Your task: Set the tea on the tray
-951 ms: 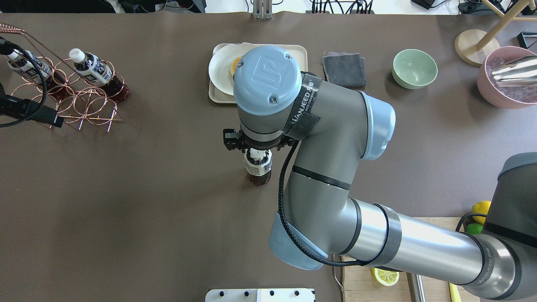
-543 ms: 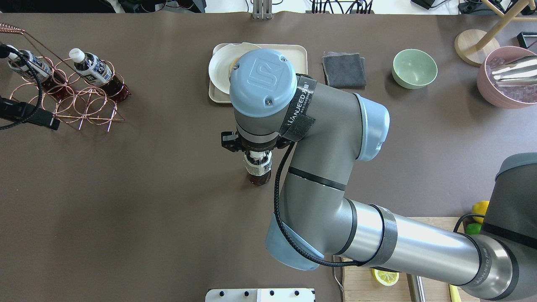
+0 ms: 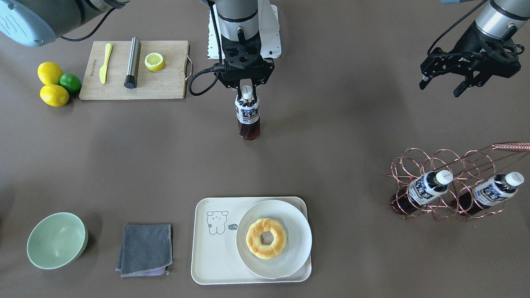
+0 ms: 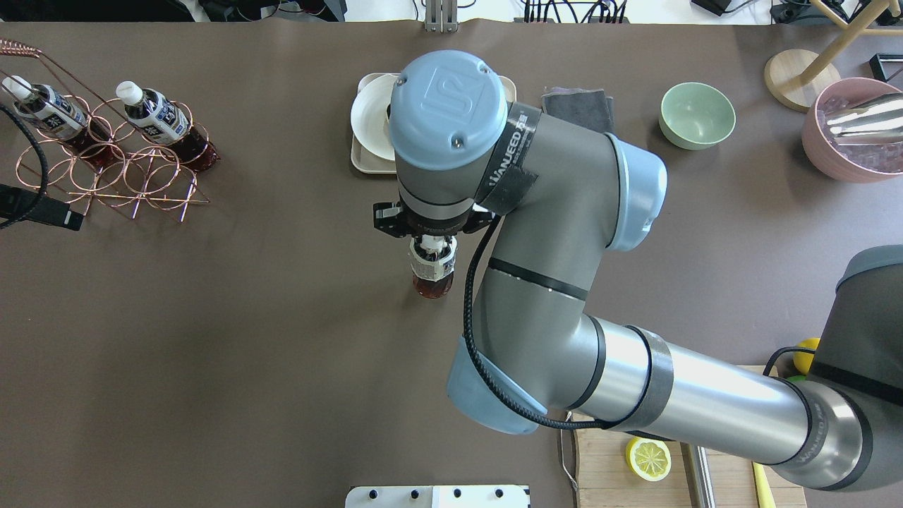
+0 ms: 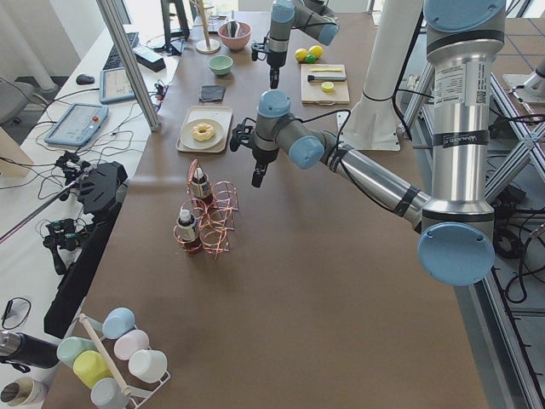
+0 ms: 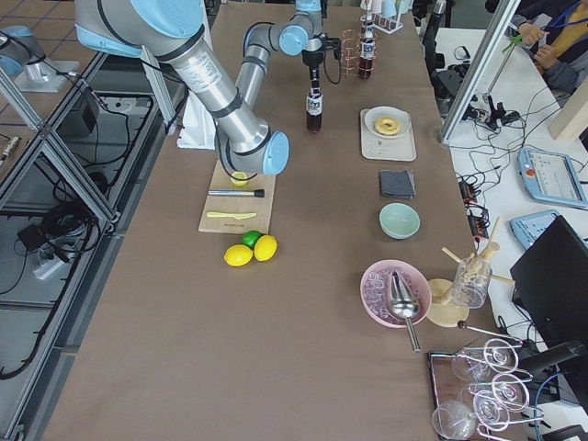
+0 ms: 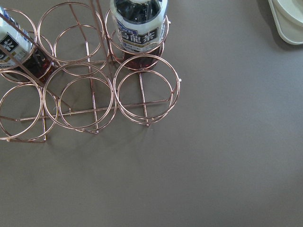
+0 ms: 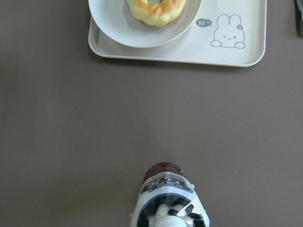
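Right hand (image 3: 247,87) comes straight down on the tea (image 3: 248,118) and is clamped on its neck, just under the white cap. The bottle stands upright, out in the middle of the table (image 3: 331,157). We can't tell whether its base is touching the table.

Left hand (image 3: 441,86) hangs off to the side with its fingers apart, gripping nothing, near the copper rack (image 3: 455,165).

For room, we see open brown table all the way from the tea to the near edge of the tray (image 3: 211,256). A plate (image 3: 296,248) with a donut (image 3: 266,239) fills one half of the tray, right up to the rim. The half with the cartoon is bare. A grey cloth (image 3: 145,248) lies just beside that end of the tray.

As for writing, the cartoon's speech bubble says "hi~" in the right wrist view. The strap (image 4: 509,164) on the right arm reads "WANJEED". The tea's label is navy and white with characters we can't read.
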{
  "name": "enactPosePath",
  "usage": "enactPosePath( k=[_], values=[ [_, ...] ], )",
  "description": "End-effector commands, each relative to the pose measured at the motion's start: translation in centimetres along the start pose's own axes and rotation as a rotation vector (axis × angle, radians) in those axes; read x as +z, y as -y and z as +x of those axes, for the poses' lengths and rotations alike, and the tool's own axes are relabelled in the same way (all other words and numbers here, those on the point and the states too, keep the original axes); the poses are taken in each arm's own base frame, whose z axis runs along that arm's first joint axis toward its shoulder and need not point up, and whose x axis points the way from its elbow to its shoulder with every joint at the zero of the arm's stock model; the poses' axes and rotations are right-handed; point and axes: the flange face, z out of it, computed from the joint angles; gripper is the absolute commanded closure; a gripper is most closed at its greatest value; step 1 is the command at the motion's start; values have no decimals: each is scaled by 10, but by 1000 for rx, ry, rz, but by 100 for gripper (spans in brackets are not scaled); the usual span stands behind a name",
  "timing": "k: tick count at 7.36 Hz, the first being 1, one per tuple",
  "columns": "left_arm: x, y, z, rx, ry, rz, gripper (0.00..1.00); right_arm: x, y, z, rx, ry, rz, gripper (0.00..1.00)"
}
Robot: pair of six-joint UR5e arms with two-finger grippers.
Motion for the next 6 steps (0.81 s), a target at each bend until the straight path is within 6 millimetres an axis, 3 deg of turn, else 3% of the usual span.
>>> enactPosePath(
  k=[1, 2, 3, 4, 6],
  values=[
    [-30, -9, -57, -63, -49, -10, 5, -41, 69, 36, 11, 10, 18, 100],
    [-40, -27, -89, -43, -22, -6, 5, -43, 102, 56, 36, -15, 39, 100],
    [-49, -30, -105, -32, -7, 12, 5, -46, 141, 71, 20, -25, 17, 100],
    [-53, -33, -110, -37, -3, 18, 5, -40, 180, 81, 20, -29, 11, 100],
    [-57, -33, -111, -40, -1, 26, 5, 2, 263, 95, 50, -25, 34, 100]
  ],
)
